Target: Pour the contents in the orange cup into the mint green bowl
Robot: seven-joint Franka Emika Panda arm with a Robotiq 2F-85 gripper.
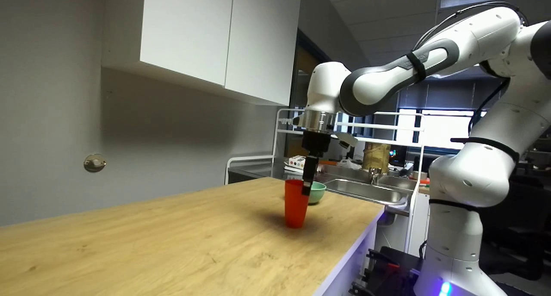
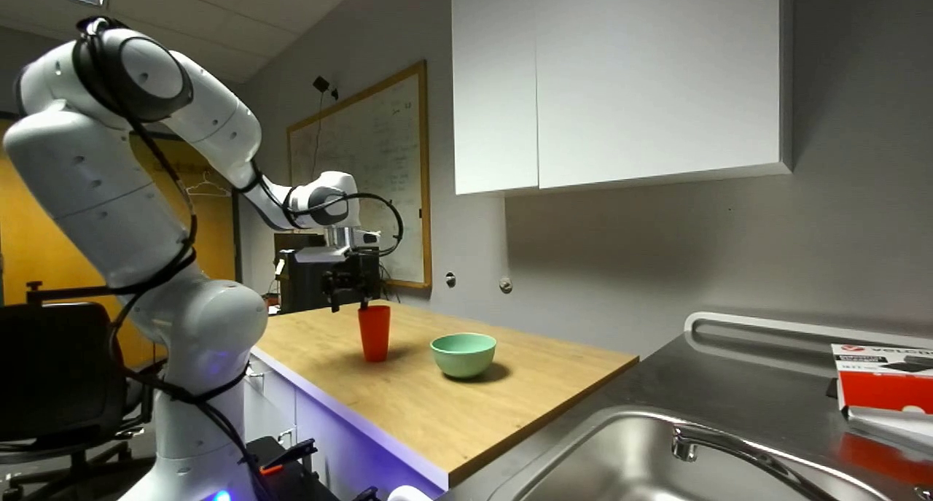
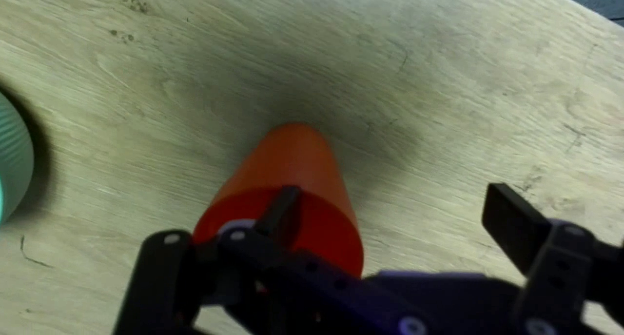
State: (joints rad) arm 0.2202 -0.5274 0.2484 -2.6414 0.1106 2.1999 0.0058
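The orange cup [image 1: 295, 207] stands upright on the wooden table, and it also shows in an exterior view [image 2: 375, 335]. The mint green bowl [image 2: 463, 355] stands beside it, nearer the sink, and is partly behind the gripper and cup in an exterior view [image 1: 317, 192]. In the wrist view the bowl [image 3: 13, 154] is cut off at the left edge. My gripper [image 3: 392, 193] is open above the cup [image 3: 297, 162]. One finger is over or inside the cup's mouth; the other is apart from it, outside the rim. The cup's contents are hidden by the finger and shadow.
The wooden table [image 2: 554, 384] ends at a metal counter with a sink [image 2: 627, 457] and faucet [image 2: 743, 453]. A white rack [image 1: 275, 145] stands at the table's end. White wall cabinets [image 1: 185, 33] hang above the table. A red and white box [image 2: 885, 384] lies beyond the sink.
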